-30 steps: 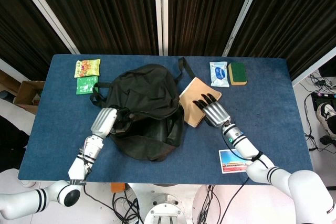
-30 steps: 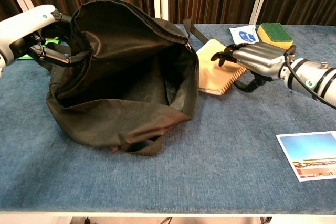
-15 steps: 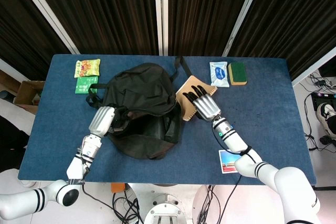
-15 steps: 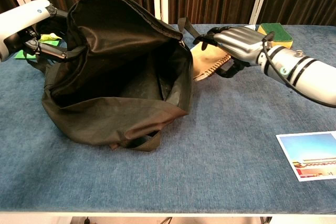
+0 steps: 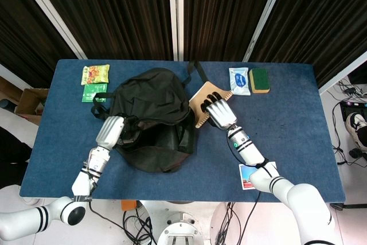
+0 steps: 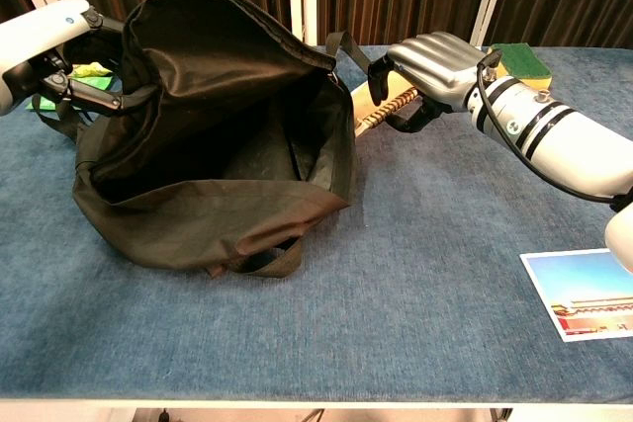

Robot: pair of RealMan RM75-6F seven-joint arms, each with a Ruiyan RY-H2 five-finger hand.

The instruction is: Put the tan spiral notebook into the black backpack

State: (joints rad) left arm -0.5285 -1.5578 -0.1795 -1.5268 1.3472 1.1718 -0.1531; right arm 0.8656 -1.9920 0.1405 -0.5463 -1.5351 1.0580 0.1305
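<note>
The black backpack point(image 5: 152, 119) point(image 6: 213, 135) lies on the blue table with its mouth wide open toward me. My left hand point(image 5: 113, 131) point(image 6: 54, 42) grips its left rim and holds it up. The tan spiral notebook point(image 5: 200, 103) point(image 6: 381, 111) is lifted and tilted at the backpack's right edge. My right hand point(image 5: 219, 113) point(image 6: 432, 61) grips it from above, its fingers curled over the cover. Most of the notebook is hidden behind that hand in the chest view.
A postcard point(image 5: 252, 176) point(image 6: 584, 292) lies at the front right. A wipes pack point(image 5: 238, 80) and a green-and-yellow sponge point(image 5: 259, 80) point(image 6: 519, 58) sit at the back right. Two snack packets point(image 5: 94, 74) point(image 5: 93, 92) lie at the back left.
My right hand has lifted the notebook off the table, tilted it and carried it left toward the backpack's opening. The backpack has shifted slightly left in my left hand.
</note>
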